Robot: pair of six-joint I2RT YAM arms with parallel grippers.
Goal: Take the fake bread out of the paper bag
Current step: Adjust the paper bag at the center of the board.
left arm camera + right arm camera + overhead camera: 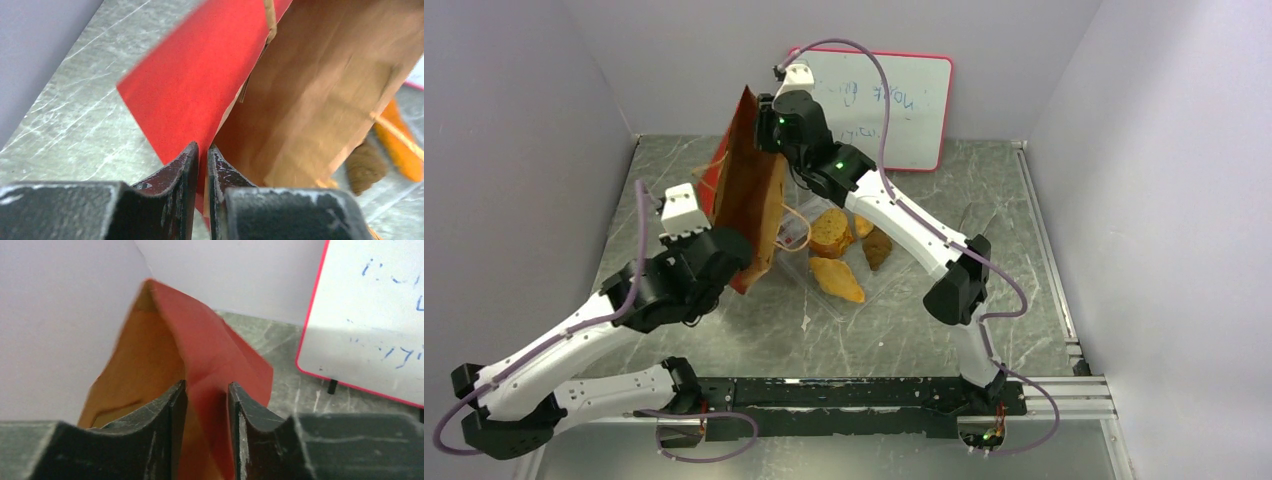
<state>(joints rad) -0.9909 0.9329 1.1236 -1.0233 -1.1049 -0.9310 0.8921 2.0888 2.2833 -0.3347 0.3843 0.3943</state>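
Note:
The paper bag [749, 190], red outside and brown inside, hangs tilted above the table, held by its near end. My left gripper [202, 147] is shut on the bag's lower edge [200, 85]. In the top view the left gripper [742, 255] sits at the bag's near end. My right gripper [206, 385] stands open at the bag's high far end, with the red wall [210, 355] loose between its fingers. The fake bread lies outside the bag: a round golden slice [829, 232], an orange piece [837, 280] and a dark brown piece [877, 247]. A brown lump [366, 167] and an orange piece [400, 145] show past the bag's mouth.
A clear plastic tray [876, 288] lies under the bread pieces, right of the bag. A pink-framed whiteboard [904, 95] leans on the back wall. Grey walls close in the left, back and right sides of the marbled table [1024, 230].

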